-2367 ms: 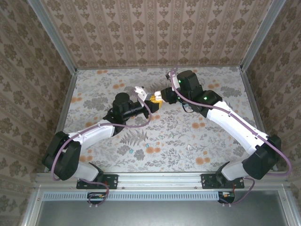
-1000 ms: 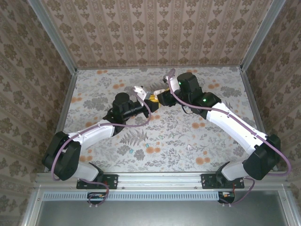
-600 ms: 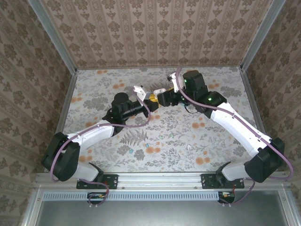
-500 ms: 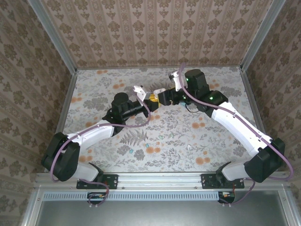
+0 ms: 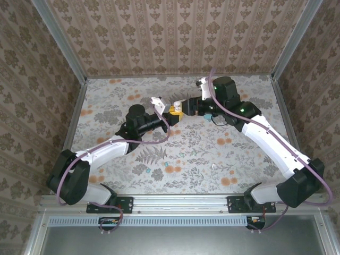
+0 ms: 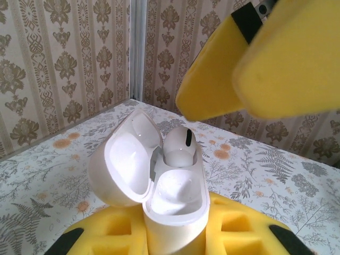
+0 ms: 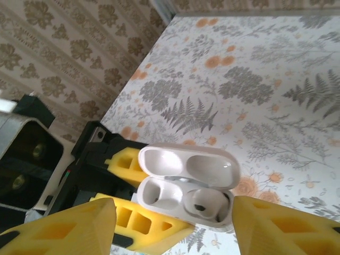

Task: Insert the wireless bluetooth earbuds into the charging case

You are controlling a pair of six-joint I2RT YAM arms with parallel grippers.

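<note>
My right gripper [image 7: 172, 226], jaws apart and empty, hangs beside the open case [image 7: 186, 167] clamped in my left gripper [image 6: 178, 236]; one earbud [image 6: 179, 146] is seated, so next I must fetch another for the empty well [image 6: 178, 191].

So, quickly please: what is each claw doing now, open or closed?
Left claw: closed on the charging case.
Right claw: open, holding nothing.

readable text: none | brands, numbers, signs: none legible | charging case [image 6: 178, 212]: bare white, no mark legible
</note>
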